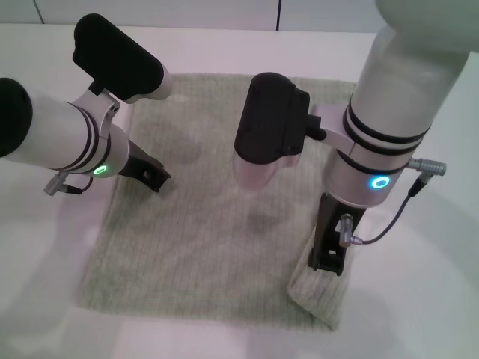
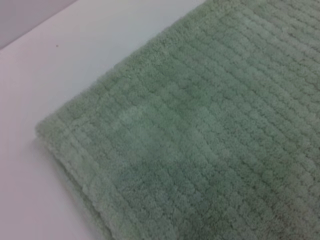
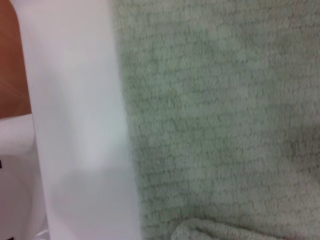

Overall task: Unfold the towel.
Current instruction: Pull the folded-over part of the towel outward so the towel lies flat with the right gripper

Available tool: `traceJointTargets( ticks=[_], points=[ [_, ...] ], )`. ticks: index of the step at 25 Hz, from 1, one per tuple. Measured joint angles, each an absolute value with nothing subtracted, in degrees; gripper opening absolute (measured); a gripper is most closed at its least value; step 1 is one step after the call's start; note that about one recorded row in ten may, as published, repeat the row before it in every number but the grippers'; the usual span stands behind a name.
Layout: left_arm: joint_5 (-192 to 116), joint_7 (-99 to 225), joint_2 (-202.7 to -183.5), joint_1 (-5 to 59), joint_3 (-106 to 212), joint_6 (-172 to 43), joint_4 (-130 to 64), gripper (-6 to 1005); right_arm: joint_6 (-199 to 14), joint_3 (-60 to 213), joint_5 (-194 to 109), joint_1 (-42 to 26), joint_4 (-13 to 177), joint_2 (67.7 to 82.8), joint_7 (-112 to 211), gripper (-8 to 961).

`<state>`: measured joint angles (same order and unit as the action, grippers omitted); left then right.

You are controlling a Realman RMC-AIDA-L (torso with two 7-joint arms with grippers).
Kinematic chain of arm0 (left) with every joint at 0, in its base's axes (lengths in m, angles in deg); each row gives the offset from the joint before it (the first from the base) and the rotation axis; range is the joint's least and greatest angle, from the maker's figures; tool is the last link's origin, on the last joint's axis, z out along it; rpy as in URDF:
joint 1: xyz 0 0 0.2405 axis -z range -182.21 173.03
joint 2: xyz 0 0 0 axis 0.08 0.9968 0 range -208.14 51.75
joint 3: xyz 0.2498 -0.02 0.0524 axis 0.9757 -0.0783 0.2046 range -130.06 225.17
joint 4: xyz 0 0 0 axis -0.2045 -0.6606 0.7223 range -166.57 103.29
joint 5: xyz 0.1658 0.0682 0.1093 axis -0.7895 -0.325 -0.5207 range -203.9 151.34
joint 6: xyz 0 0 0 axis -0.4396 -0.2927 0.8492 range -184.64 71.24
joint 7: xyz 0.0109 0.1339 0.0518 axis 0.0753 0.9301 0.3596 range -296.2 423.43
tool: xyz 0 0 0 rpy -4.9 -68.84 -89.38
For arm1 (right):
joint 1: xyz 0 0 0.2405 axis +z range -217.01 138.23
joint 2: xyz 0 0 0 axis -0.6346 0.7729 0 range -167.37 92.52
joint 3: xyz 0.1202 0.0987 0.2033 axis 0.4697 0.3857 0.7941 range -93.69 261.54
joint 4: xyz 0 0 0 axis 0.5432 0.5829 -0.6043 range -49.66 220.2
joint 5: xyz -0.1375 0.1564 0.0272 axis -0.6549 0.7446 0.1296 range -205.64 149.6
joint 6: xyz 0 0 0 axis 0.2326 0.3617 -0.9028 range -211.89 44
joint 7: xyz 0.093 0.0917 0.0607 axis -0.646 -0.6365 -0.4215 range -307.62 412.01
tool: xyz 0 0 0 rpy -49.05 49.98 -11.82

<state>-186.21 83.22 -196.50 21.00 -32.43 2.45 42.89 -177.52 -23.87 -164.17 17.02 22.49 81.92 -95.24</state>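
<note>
The towel is a pale grey-green ribbed cloth lying on the white table, far wider than the grippers. Its near right corner is bunched up into a thick fold. My right gripper is just above that corner, still closing. My left gripper hangs low over the towel's left edge, about halfway along it. The left wrist view shows a thick towel corner lying flat on the table. The right wrist view shows the towel's straight edge and a small fold.
The white table surrounds the towel on all sides, with bare strips at the left, the right and the near edge. A brown floor patch shows past the table's edge in the right wrist view.
</note>
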Motion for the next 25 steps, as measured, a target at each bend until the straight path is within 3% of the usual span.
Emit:
traceJointTargets(
  ticks=[5, 8, 14, 24, 25],
  points=[
    [-186.40, 83.21, -196.49, 21.35, -32.51, 2.45, 42.81, -1, -178.87, -21.43, -164.15, 16.61, 20.36, 81.89, -95.61, -3],
    [-186.44, 83.22, -196.49, 21.67, -32.51, 2.45, 42.52, -1, -179.41, -21.56, -164.10, 16.72, 19.96, 81.99, -96.83, -1],
    [-186.50, 83.22, -196.49, 22.32, -32.54, 2.45, 42.07, -2, -179.11, -22.69, -163.90, 16.51, 18.71, 82.26, -97.01, 106],
    [-186.51, 83.22, -196.40, 23.26, -32.86, 2.45, 40.63, -2, -177.14, -27.30, -163.78, 17.02, 18.24, 82.37, -97.33, 545],
    [-186.51, 83.21, -196.40, 23.28, -32.86, 2.45, 40.63, -2, -177.07, -28.21, -163.77, 17.04, 18.25, 82.41, -97.47, 555]
  ],
)
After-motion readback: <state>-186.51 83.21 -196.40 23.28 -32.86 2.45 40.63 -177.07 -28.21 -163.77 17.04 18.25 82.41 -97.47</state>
